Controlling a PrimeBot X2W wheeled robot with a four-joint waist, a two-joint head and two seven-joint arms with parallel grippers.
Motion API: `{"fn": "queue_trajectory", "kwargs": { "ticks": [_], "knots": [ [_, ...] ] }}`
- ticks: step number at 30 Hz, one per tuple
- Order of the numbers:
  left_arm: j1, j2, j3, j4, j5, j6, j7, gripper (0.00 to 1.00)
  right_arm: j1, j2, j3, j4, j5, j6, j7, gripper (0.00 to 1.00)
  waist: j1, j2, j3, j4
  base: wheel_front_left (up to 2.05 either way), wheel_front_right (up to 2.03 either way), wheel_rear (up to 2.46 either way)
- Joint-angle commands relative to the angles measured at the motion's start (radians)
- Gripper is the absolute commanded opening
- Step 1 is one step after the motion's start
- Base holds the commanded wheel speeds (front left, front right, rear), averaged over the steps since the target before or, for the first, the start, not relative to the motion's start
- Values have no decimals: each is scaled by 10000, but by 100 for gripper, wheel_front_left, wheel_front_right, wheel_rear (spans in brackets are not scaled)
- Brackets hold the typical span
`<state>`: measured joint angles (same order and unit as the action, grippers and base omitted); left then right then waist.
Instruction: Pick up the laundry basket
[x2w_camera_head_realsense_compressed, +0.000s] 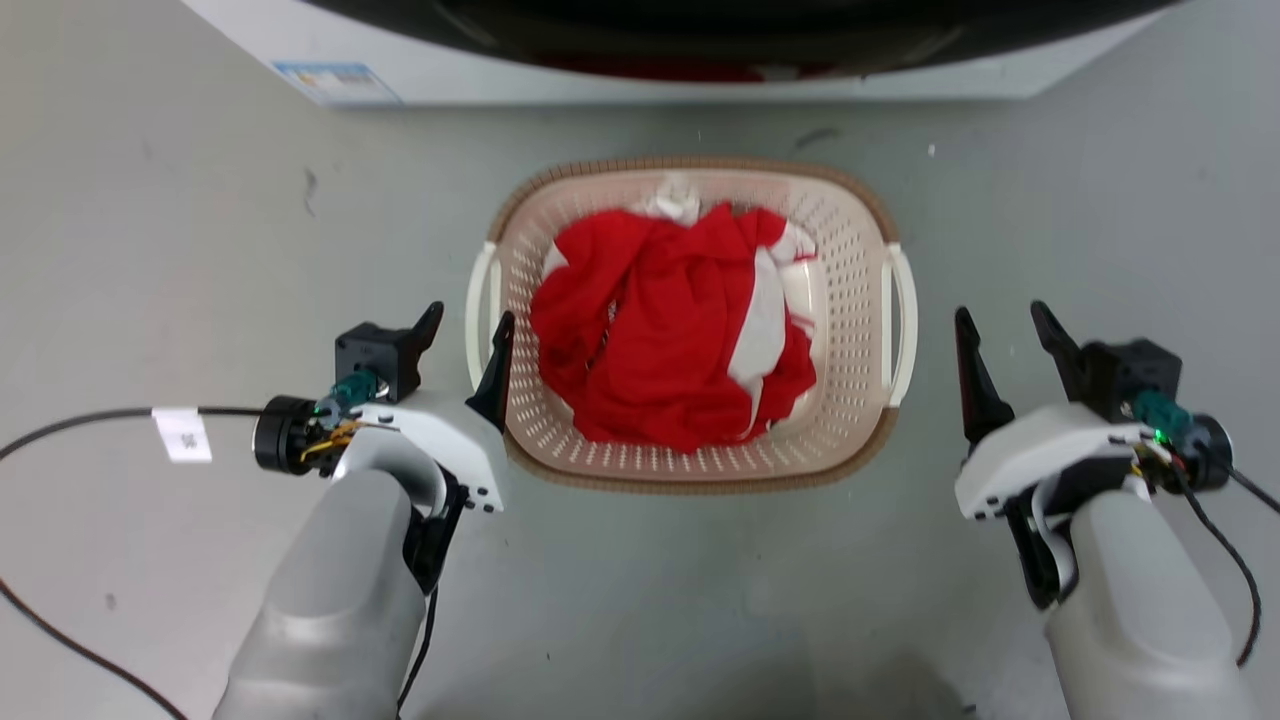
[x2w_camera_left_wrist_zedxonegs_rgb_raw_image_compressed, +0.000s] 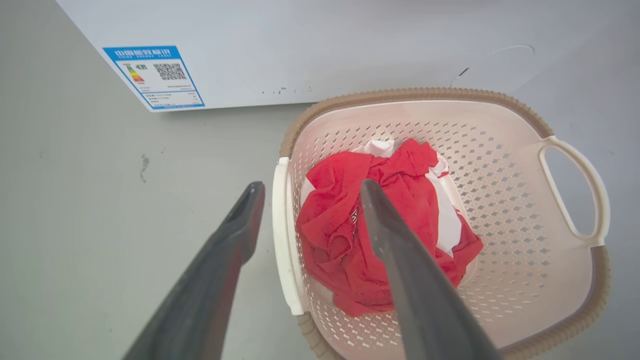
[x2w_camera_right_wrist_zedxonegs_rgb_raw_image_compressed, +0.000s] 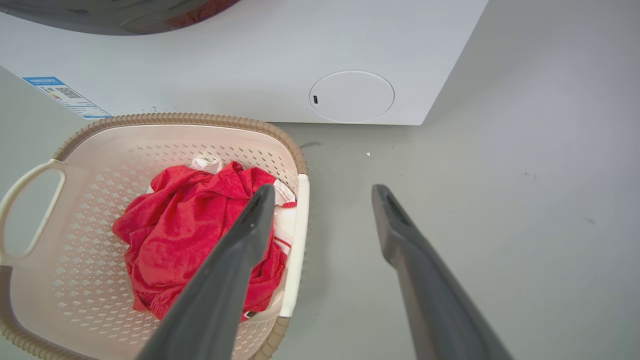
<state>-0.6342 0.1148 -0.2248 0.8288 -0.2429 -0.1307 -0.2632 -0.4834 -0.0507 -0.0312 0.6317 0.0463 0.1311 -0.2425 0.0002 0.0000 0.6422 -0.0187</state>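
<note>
Left gripper (x2w_camera_head_realsense_compressed: 470, 315): empty, jaws apart. They stand astride the left handle (x2w_camera_head_realsense_compressed: 472, 280) of the laundry basket (x2w_camera_head_realsense_compressed: 850, 300), one finger outside the basket and the other over its inside. I cannot tell whether they are level with the handle or above it.

Left handle: a thin white loop on the basket's short side. In the left wrist view it (x2w_camera_left_wrist_zedxonegs_rgb_raw_image_compressed: 282, 235) runs up the gap between the two fingers, closer to the outer one.

Basket: upright on the floor (x2w_camera_head_realsense_compressed: 150, 250), with the washer (x2w_camera_head_realsense_compressed: 600, 85) just beyond its far rim. Both handles are free.

Handling: it looks like stiff moulded plastic, probably light, with holed walls that may flex under a squeeze. The loops are the places to take hold. They look smooth, so narrow fingers could slip on them. Lifting by one loop would likely tip the basket, so both should be taken and raised evenly.

Clothes (x2w_camera_head_realsense_compressed: 660, 330): a red and white heap in the middle of the basket, below the rim. It looks soft, adds little weight, and may slide if the basket tilts.

Right handle (x2w_camera_head_realsense_compressed: 908, 320): the matching loop on the basket's other short side, with nothing touching it.

Right gripper (x2w_camera_head_realsense_compressed: 1000, 310): empty, jaws apart. In the head view both fingers sit just outside the basket's right handle, clear of it. In the right wrist view the handle (x2w_camera_right_wrist_zedxonegs_rgb_raw_image_compressed: 299, 240) lines up between the fingers, beside the inner one. The gripper probably hangs above the loop and is not yet around it.
</note>
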Motion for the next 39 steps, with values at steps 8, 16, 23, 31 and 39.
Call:
{"fn": "queue_trajectory", "kwargs": {
  "ticks": [8,16,23,31,39],
  "knots": [
    [-1447,521,-1153,1337,-1337,7,314,100,-1675,5,573,1926,494,-6,-169,100,-2,0,1429,-234,0,0,0],
    [-2484,1166,-2620,1887,-2768,5,1329,100,-3115,9,1613,3548,1132,-5,-222,100,-2,0,1898,-366,0,0,0],
    [-3573,1524,-3775,2196,-4062,5,2181,100,-4440,5,2818,5139,1999,-5,70,100,-2,0,2375,-385,0,0,0],
    [-4050,1535,-4494,2453,-5160,4,2798,48,-5013,1,3476,5815,3125,-6,668,81,-2,0,2536,-362,0,0,0],
    [-4148,1507,-5223,2459,-5968,1,2990,0,-5162,12,4327,5872,3841,12,980,0,-2,0,2453,-330,0,0,0]
  ]
}}
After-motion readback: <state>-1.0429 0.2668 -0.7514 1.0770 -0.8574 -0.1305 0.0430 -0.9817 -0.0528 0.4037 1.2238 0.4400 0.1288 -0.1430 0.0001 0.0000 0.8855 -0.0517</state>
